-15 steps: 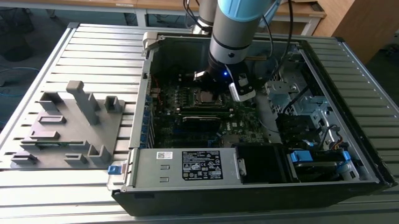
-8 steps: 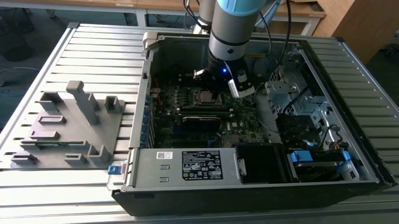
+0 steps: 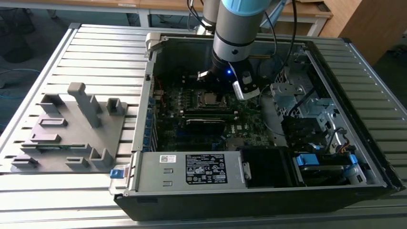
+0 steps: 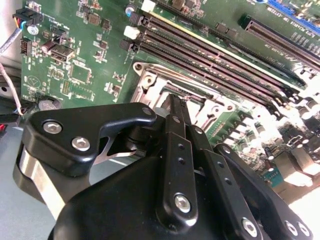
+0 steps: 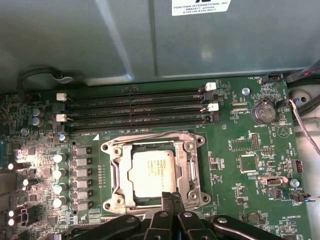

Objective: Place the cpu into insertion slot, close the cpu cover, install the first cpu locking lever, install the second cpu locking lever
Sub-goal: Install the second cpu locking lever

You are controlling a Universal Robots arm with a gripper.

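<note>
One cpu (image 5: 152, 172) seated just beyond tool (image 5: 171, 200) tips.

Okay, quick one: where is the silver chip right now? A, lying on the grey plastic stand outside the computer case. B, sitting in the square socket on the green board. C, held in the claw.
B: in the first wrist view the chip lies flat inside the socket, with the claw at its edge.

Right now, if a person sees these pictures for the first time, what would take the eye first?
Probably the small square silvery-grey cpu, lying in the insertion slot of the green motherboard, with the thin silvery metal cpu cover framing it. Next, the black gripper hangs just above the slot's edge, its fingers pressed together. In the exterior view, the grey and blue arm reaches down into the open black computer case.
</note>
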